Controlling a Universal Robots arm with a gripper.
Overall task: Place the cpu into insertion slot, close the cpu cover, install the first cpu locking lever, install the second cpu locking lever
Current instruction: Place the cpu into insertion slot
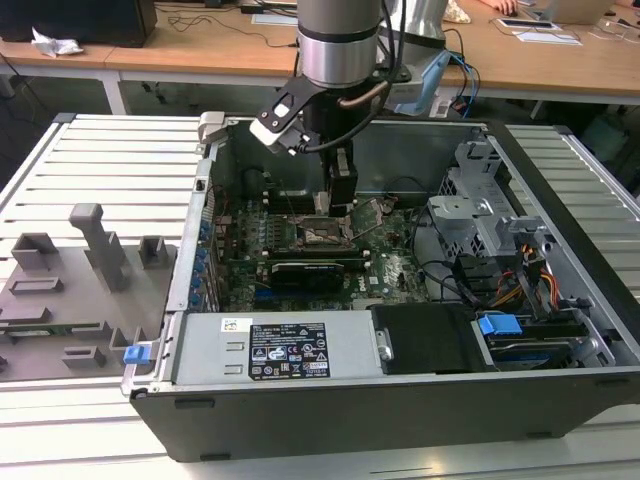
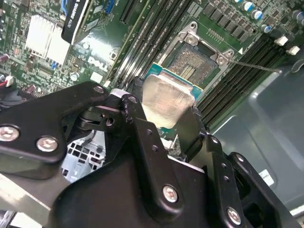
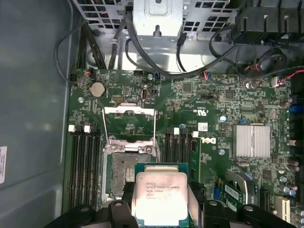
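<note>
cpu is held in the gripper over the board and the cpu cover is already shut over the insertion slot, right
Not quite: the gripper does hold the cpu over the board, but the cpu cover is swung open, leaving the insertion slot bare, as the first wrist view shows.

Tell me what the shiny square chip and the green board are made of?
The cpu looks like metal on top: pale silver, with a dull sheen catching light. Its rim looks like green circuit board. The green board seems stiff laminate with a glossy green coat, carrying small soldered parts.
</note>
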